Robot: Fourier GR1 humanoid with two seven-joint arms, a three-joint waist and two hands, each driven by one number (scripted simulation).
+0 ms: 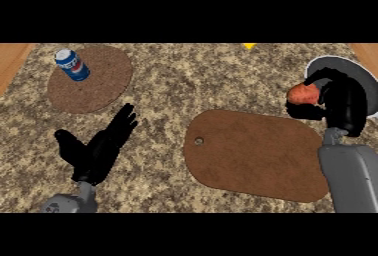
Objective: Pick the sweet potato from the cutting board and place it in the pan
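Observation:
The orange-red sweet potato is held in my right hand, whose black fingers curl round it at the right of the view. It hangs just off the left rim of the grey pan, which my hand partly covers. The brown cutting board lies below and left of the hand, with nothing on it. My left hand rests open at the lower left, fingers straight and pointing up and right.
A blue and white can stands on a round brown mat at the upper left. Wooden edges show at the top corners. A small yellow mark sits at the top edge.

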